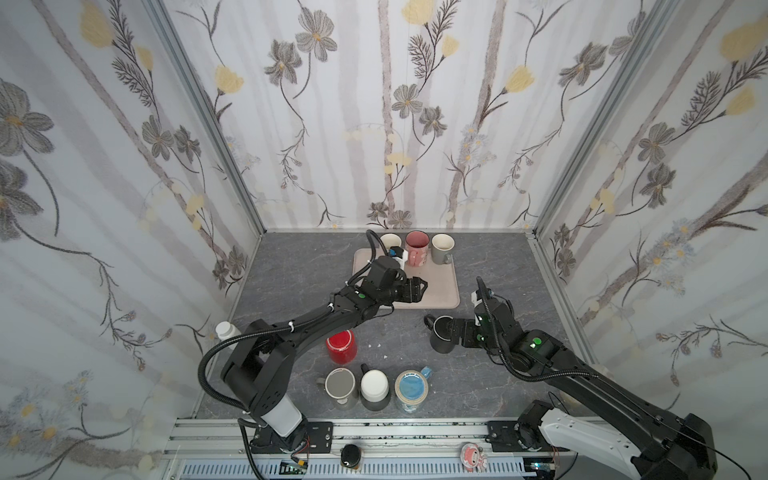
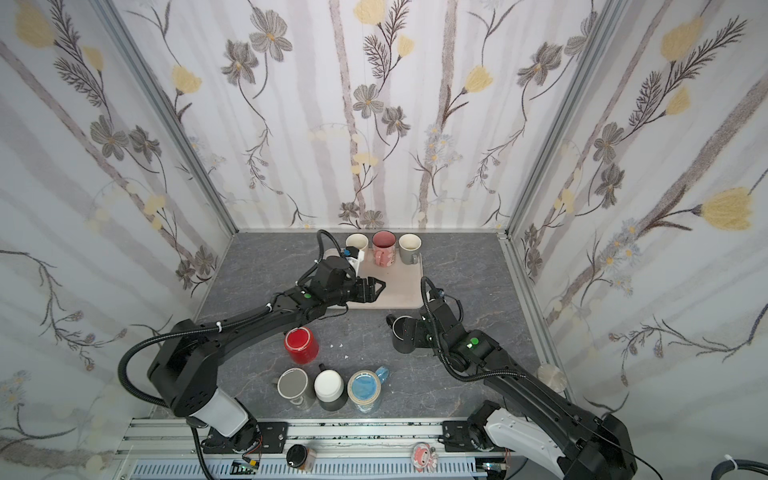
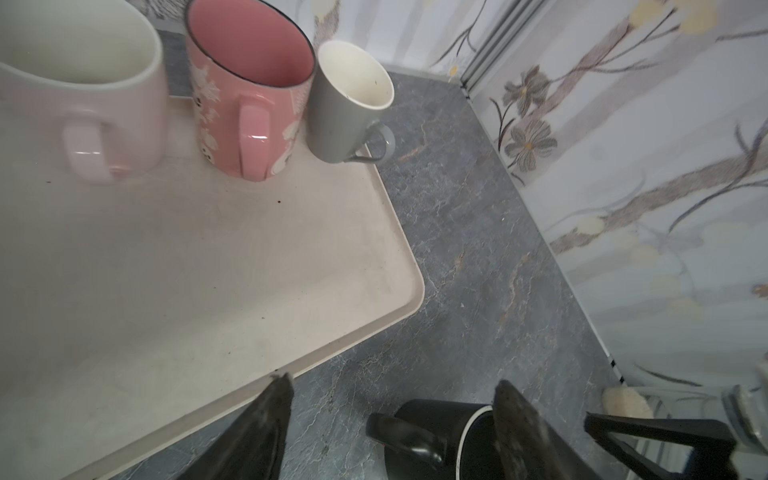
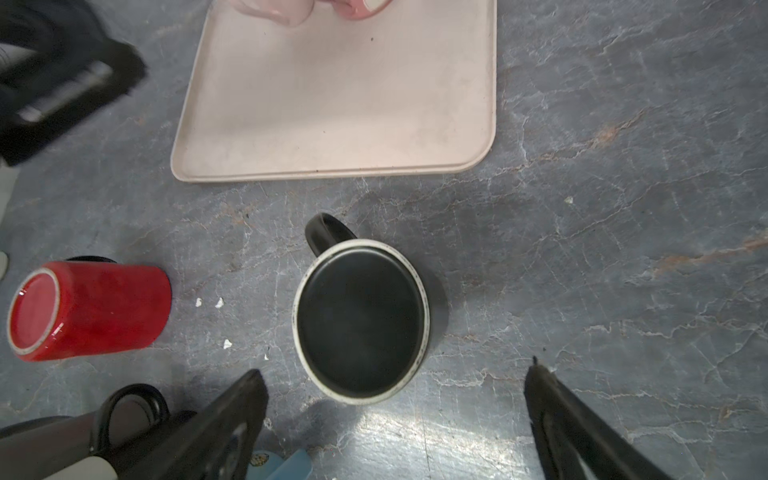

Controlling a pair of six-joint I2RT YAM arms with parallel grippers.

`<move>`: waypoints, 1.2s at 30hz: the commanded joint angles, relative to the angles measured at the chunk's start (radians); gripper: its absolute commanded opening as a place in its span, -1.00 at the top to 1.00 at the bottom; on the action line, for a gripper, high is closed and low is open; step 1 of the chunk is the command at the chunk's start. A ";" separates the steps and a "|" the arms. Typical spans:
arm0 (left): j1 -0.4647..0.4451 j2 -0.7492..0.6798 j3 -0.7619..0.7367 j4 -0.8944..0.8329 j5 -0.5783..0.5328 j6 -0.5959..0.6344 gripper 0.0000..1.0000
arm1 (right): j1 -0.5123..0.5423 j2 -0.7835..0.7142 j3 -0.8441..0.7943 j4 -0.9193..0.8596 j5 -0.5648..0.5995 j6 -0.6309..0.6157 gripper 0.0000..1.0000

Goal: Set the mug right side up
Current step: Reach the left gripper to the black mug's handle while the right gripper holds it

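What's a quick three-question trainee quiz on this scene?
1. True or false: the three mugs on the tray stand mouth up.
2. The left pincer is: A) shut on a mug B) open and empty C) out of view.
3. Which mug sits nearest the right pincer?
Key: 1 true; 2 B; 3 the black mug.
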 commanded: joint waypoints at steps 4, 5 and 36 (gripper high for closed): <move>-0.038 0.202 0.178 -0.250 -0.111 0.112 -0.49 | -0.011 -0.073 0.002 0.023 0.052 -0.004 -0.92; -0.052 0.222 0.196 -0.261 -0.123 0.124 -0.49 | -0.013 -0.087 -0.003 0.025 0.057 -0.005 -0.93; -0.169 0.050 -0.027 -0.454 -0.161 0.201 -0.54 | -0.159 -0.204 -0.127 0.124 -0.032 -0.037 -0.95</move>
